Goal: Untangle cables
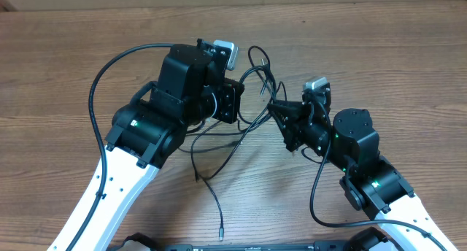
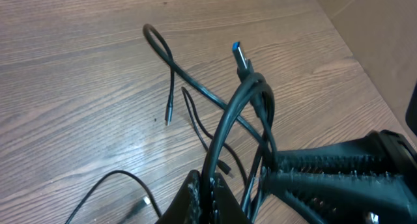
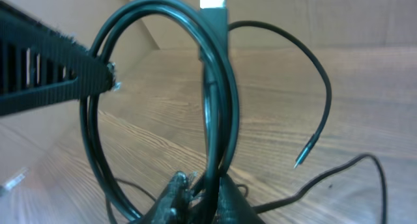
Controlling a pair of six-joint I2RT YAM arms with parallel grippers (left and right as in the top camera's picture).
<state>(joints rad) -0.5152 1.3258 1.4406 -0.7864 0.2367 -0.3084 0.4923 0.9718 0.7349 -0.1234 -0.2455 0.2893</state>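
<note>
The cables (image 1: 257, 74) are thin black cords, bundled in loops held above the table between my two grippers. In the left wrist view my left gripper (image 2: 210, 196) is shut on a looped strand (image 2: 229, 113) that rises to a blue-tipped plug (image 2: 240, 55). My right gripper (image 3: 199, 193) is shut on the same coil (image 3: 218, 87), under a silver plug (image 3: 212, 1). The left gripper's finger (image 3: 52, 64) pinches that coil's far side. From overhead, the left gripper (image 1: 243, 99) and right gripper (image 1: 277, 109) sit close together. Loose strands (image 1: 211, 184) trail onto the wood toward the front.
A loose cord end with a small tip (image 2: 168, 116) lies on the wooden table (image 1: 408, 54). Another thin tipped end (image 3: 305, 151) hangs free near the right gripper. Thick black arm cables (image 1: 98, 83) arc beside each arm.
</note>
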